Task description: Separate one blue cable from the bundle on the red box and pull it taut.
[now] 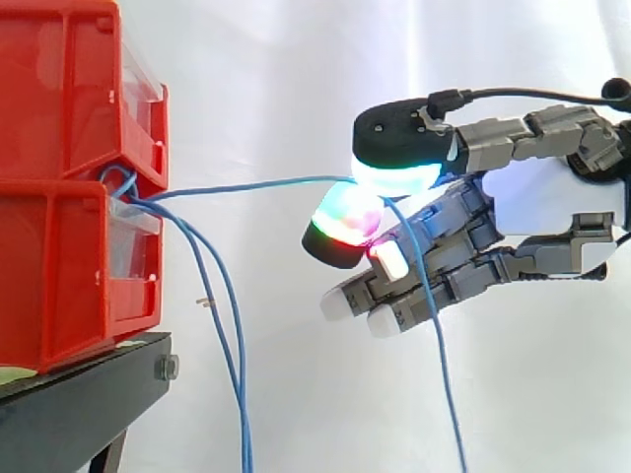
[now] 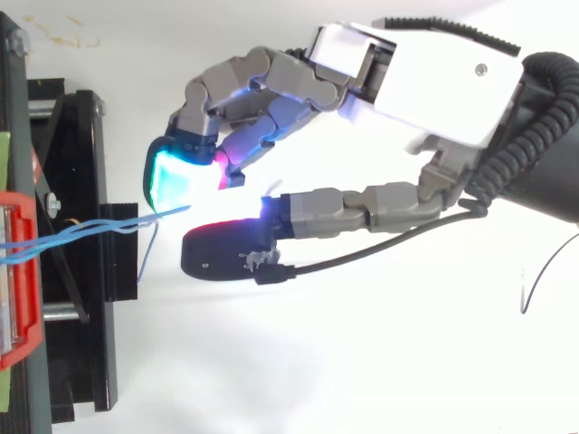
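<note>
Two stacked red bins (image 1: 59,197) sit on the black stand (image 1: 79,404) at left. From between them a bundle of blue cables (image 1: 243,434) droops down. One blue cable (image 1: 256,184) runs nearly level rightward to the hand (image 1: 552,197), pinched between two glowing pads (image 1: 394,177), its tail hanging below.

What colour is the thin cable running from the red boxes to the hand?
Blue. The cable shows best in the side view, pinched by the hand.
</note>
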Tool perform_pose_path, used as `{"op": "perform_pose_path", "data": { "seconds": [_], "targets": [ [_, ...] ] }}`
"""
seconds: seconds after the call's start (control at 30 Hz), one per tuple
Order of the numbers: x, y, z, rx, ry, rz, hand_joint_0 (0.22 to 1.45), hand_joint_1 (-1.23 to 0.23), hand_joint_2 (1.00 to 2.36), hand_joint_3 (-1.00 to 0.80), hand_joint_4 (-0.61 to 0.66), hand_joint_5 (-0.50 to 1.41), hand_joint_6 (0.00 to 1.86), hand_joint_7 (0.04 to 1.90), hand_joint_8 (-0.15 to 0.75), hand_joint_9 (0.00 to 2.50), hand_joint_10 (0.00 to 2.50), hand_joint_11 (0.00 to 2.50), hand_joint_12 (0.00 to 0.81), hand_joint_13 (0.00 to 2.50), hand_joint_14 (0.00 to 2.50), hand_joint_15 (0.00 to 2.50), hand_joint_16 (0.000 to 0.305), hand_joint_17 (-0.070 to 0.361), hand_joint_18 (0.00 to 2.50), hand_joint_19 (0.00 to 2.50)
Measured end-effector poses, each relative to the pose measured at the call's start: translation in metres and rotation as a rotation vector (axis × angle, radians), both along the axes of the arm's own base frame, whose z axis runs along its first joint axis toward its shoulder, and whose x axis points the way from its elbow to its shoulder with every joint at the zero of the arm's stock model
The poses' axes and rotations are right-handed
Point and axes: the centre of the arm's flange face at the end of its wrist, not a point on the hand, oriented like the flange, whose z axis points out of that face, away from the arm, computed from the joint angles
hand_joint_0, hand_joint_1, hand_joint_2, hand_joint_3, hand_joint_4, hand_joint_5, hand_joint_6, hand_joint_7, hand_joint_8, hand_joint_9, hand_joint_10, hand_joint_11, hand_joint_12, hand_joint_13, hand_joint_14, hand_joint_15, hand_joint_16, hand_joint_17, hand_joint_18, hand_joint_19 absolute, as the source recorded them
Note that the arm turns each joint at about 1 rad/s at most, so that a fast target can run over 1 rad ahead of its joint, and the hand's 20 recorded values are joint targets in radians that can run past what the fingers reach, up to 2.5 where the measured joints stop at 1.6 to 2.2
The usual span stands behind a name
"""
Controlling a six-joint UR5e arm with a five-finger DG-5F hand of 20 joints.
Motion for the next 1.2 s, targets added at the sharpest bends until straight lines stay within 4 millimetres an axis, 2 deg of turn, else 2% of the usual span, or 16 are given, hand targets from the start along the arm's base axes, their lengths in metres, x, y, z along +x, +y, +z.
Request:
{"op": "perform_pose_path", "data": {
  "seconds": [1.2],
  "targets": [
    [0.0, 0.0004, 0.0, 0.0, 0.0, 0.001, 0.61, -0.79, 1.02, 0.06, 0.23, -0.16, 0.85, 0.9, 0.402, 0.97, 0.01, 0.88, 0.432, 0.59, 0.01, 0.19, 0.051, 0.116, 0.6, 0.19]
  ]
}}
